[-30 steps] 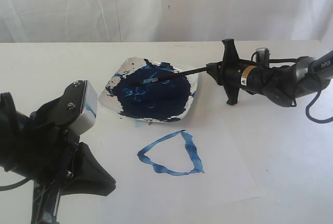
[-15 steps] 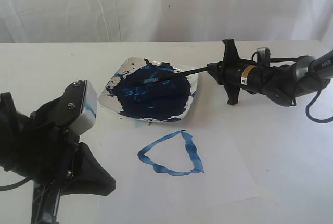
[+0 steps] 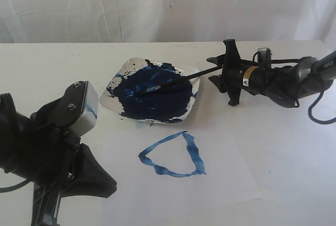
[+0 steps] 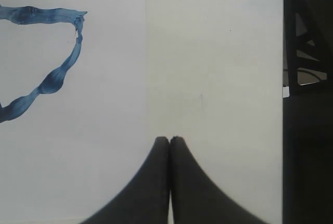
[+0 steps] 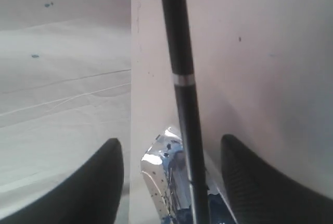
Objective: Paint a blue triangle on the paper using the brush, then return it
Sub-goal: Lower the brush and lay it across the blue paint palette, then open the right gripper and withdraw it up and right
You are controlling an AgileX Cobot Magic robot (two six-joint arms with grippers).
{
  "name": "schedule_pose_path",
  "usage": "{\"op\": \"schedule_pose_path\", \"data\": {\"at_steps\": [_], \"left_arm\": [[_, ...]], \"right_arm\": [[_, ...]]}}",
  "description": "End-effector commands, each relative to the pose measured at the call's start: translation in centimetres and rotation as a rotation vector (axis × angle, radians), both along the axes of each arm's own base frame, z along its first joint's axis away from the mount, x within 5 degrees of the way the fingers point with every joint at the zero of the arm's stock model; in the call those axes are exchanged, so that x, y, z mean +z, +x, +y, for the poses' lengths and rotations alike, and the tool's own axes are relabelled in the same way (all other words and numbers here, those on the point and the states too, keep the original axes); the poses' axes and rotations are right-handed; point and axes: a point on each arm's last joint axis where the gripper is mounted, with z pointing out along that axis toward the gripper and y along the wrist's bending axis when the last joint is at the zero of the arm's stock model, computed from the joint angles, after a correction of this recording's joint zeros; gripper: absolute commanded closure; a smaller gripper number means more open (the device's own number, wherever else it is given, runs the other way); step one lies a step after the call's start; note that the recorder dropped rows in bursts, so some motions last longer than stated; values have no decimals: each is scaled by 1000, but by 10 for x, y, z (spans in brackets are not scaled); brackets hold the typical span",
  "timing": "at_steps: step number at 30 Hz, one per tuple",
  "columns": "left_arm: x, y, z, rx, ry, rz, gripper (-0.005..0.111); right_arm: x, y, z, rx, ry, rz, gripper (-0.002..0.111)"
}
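Though against navy paint (image 3: 157, 105), brush (image 3: 181, 80) tip barely distinguishable.

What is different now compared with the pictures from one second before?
The right gripper opened and let go of the brush, whose handle now lies between the open jaws. Its bristle end sank lower onto the plate of paint. The left gripper, shut, the blue triangle and the paper stayed as they were.

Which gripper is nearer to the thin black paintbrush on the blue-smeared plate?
Right. The right gripper is at the handle end of the thin black paintbrush, jaws open either side of it. The left gripper, shut, is beside the blue triangle outline, well away.
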Motion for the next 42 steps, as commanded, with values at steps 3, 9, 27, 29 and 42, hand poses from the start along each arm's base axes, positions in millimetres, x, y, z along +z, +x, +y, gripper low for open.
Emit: {"op": "schedule_pose_path", "data": {"at_steps": [3, 9, 27, 29, 42], "left_arm": [[3, -4, -2, -10, -22, 23, 107], [3, -4, -2, -10, -22, 23, 107], [3, -1, -2, 5, -20, -1, 107], [3, 0, -2, 12, -20, -11, 107], [3, 2, -1, 29, -18, -28, 107]], "right_arm": [[12, 0, 2, 60, 91, -83, 52], [28, -1, -3, 134, 149, -179, 53], [117, -73, -70, 513, -65, -584, 108], [145, -88, -70, 534, -122, -692, 108], [276, -201, -103, 308, -1028, -965, 108]]}}
